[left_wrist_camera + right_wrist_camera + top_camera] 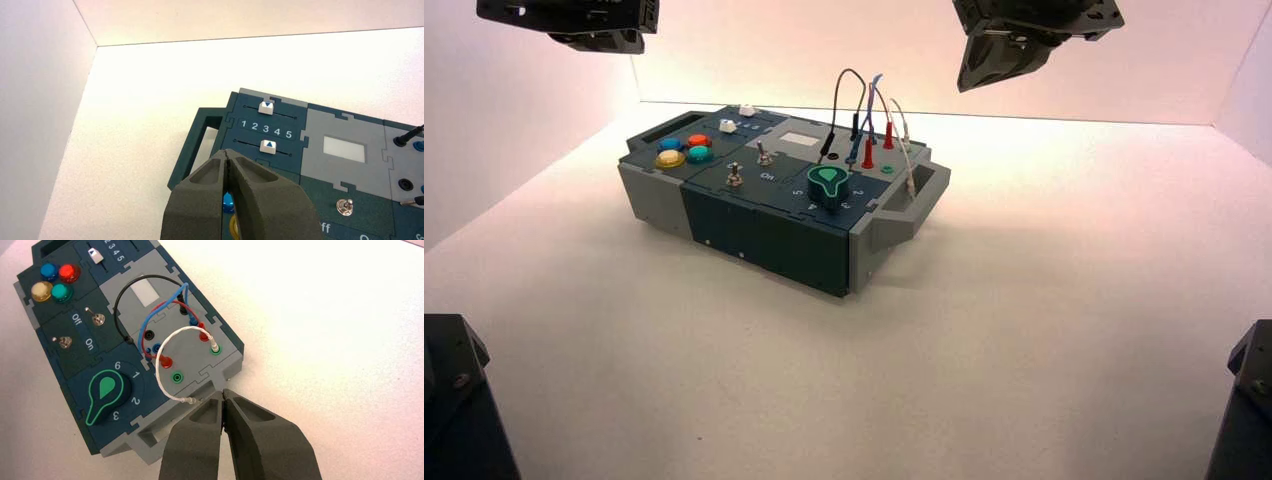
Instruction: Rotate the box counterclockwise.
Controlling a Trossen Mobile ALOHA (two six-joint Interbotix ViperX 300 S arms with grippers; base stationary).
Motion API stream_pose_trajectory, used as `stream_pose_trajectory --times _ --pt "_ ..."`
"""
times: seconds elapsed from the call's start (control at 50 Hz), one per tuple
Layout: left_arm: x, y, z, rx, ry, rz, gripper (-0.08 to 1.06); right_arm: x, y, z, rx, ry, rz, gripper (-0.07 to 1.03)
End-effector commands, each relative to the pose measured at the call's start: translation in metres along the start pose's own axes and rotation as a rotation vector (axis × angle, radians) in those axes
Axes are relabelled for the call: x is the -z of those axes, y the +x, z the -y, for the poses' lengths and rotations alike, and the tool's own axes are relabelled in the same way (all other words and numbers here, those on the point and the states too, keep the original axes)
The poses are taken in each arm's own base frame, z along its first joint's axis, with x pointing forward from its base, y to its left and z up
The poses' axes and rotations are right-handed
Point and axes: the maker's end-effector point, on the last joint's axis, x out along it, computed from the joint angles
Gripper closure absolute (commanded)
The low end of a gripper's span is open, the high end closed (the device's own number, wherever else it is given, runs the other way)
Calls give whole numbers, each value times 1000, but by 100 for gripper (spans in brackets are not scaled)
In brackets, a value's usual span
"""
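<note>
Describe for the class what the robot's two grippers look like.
Both the left gripper and the right gripper have dark grey to black, matt fingers, broad and wedge-shaped, narrowing to blunt tips, each with a rounded recess near its tip. No lettering or cable shows on the fingers in the wrist views.

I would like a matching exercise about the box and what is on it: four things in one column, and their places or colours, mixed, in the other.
1. Round buttons
2. Knob
3. Display window
4. White wire

A. green, on a dark-blue panel beside the grey end handle
B. one end plugged into a green socket, the other end loose by the handle
C. blue, red, yellow and green, grouped near the dark end handle
D. pale rectangle set in a grey panel

Right pairs: 1-C, 2-A, 3-D, 4-B
</note>
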Motion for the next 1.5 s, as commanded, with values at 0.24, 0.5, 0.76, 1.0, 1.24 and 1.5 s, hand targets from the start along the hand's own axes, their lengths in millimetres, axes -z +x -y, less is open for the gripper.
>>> stream_pose_trajectory --times 0.24,0.5,0.76,1.0,1.24,1.5 --pt "-15 -3 -1 -3 -5 41 101 -16 -5 -2 -5 1 43 98" --pt "-12 -1 -1 -4 -4 34 101 -12 -5 -13 -37 4 -1 98" --pt "-5 7 -5 -12 1 1 101 1 -2 -35 -85 -29 -64 98" --pt "13 32 -34 -74 -49 -95 101 10 -6 -46 -115 -43 -104 98" --pt "5 58 -35 -63 -44 -130 100 21 -5 -45 -117 -33 -136 98" --pt "4 83 -34 -51 -45 -179 100 30 -6 -46 -124 -26 -170 98"
